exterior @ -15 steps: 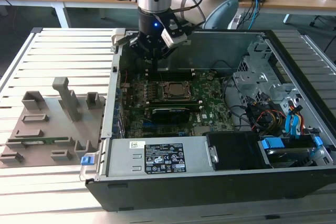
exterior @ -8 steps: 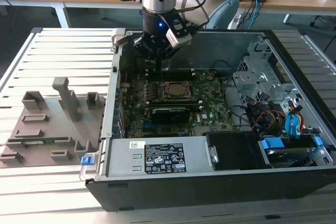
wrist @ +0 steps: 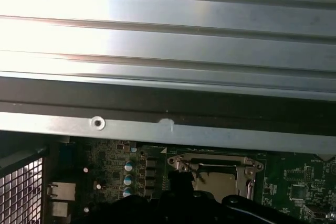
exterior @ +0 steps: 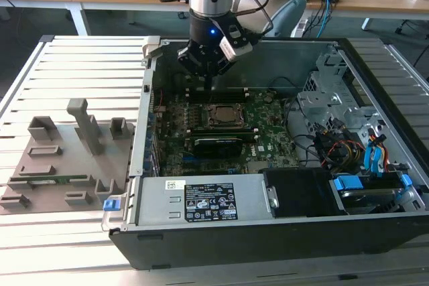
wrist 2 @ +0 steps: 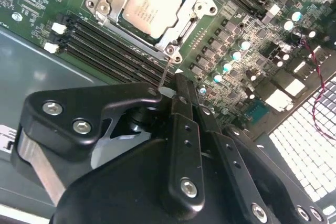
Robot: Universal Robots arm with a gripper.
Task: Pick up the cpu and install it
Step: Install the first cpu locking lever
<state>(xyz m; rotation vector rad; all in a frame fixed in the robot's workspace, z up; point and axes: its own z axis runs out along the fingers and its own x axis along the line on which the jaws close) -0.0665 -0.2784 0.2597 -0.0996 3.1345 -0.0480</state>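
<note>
Bright overhead light, glare on slats (wrist: 157, 19)

One robot arm (exterior: 213, 5) stood over one open computer case (exterior: 281, 232) holding one motherboard (exterior: 268, 135). One cpu (wrist 2: 152, 3) sat in one socket frame (wrist 2: 202, 11). One long black card (exterior: 218, 144) and one grey fixture tray (exterior: 60, 165) were present.
</note>
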